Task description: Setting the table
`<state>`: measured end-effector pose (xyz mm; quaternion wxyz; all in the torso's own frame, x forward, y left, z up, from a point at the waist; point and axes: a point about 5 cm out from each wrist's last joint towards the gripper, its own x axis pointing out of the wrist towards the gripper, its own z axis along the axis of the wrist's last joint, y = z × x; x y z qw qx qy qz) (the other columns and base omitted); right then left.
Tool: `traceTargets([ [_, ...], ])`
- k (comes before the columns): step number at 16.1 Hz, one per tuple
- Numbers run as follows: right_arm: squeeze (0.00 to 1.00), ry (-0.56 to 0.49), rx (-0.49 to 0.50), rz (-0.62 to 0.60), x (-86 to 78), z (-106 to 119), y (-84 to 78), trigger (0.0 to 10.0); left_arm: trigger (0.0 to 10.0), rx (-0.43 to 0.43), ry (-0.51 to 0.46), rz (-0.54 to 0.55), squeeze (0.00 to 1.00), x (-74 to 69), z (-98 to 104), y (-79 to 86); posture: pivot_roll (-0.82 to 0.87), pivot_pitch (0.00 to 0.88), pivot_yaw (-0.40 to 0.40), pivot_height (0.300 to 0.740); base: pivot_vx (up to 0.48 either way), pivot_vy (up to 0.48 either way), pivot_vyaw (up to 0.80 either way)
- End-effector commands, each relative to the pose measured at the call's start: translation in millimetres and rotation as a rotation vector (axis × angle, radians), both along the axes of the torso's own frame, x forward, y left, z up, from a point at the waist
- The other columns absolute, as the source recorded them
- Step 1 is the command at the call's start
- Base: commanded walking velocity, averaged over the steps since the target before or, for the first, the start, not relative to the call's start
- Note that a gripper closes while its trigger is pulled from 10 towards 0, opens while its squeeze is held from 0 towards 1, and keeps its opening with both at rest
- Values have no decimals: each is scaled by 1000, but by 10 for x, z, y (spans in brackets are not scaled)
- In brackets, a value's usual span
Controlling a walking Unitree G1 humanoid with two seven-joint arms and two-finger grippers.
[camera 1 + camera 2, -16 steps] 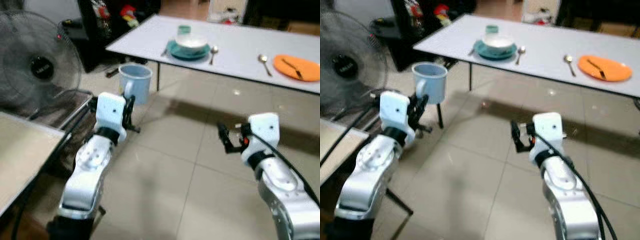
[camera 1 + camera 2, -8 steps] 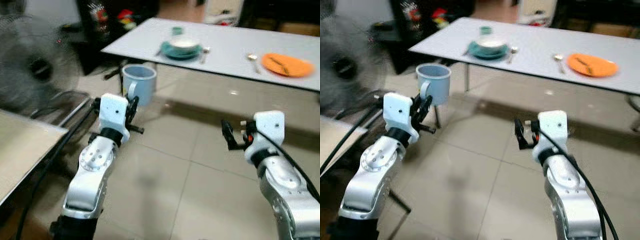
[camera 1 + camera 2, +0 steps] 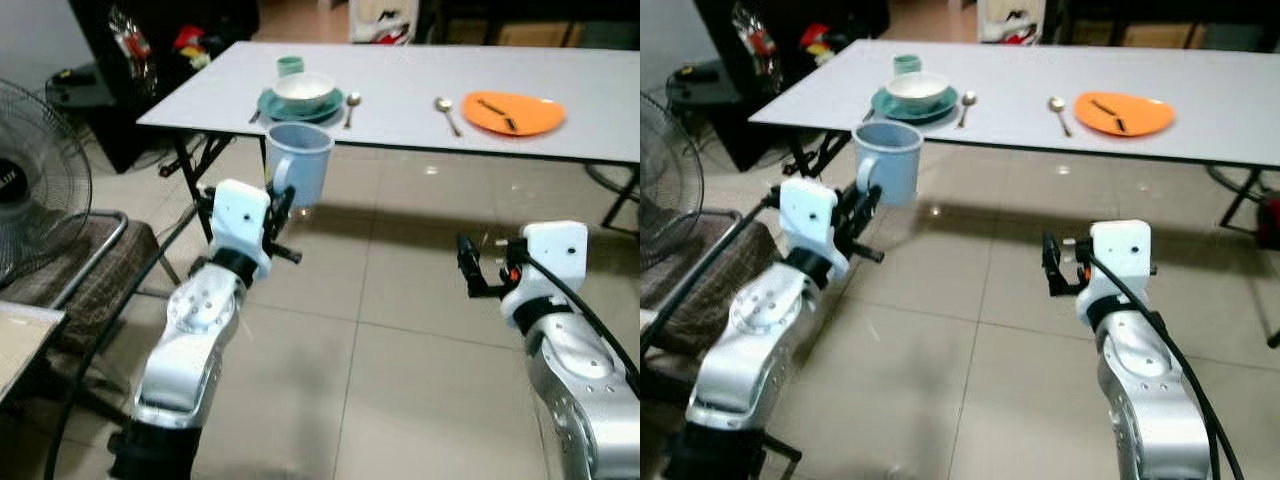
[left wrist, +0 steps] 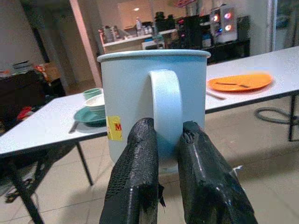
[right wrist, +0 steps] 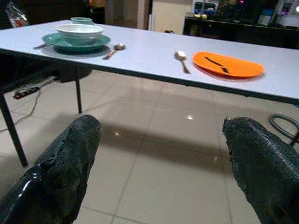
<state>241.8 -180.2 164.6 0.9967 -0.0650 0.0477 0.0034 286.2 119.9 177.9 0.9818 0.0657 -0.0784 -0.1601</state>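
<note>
My left gripper pinches the blue mug by its handle short of the table edge, right gripper spread empty; that narrow hold could let it swing.

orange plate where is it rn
The orange plate lies on the white table toward the robot's right, with a spoon just beside it on its left and a dark utensil resting on it.

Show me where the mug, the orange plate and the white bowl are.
Mug [image 4: 135, 98], left wrist view, on its pale blue side wall.
Orange plate [image 3: 530, 112], left eye view, on its bare right part.
White bowl [image 5: 79, 33], right wrist view, on its outer wall.
</note>
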Motion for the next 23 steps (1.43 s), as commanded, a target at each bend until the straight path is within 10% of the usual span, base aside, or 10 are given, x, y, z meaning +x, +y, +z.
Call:
traceTargets([
  [1,0,-14,-16,5,-31,30,10,10000,10000,-3,3,1,0,37,4,25,-49,0,92,740,334,0,0],
  [23,0,-4,-36,97,-154,18,54,10000,10000,-4,35,12,0,-85,-71,57,-18,0,59,740,334,0,-133],
])
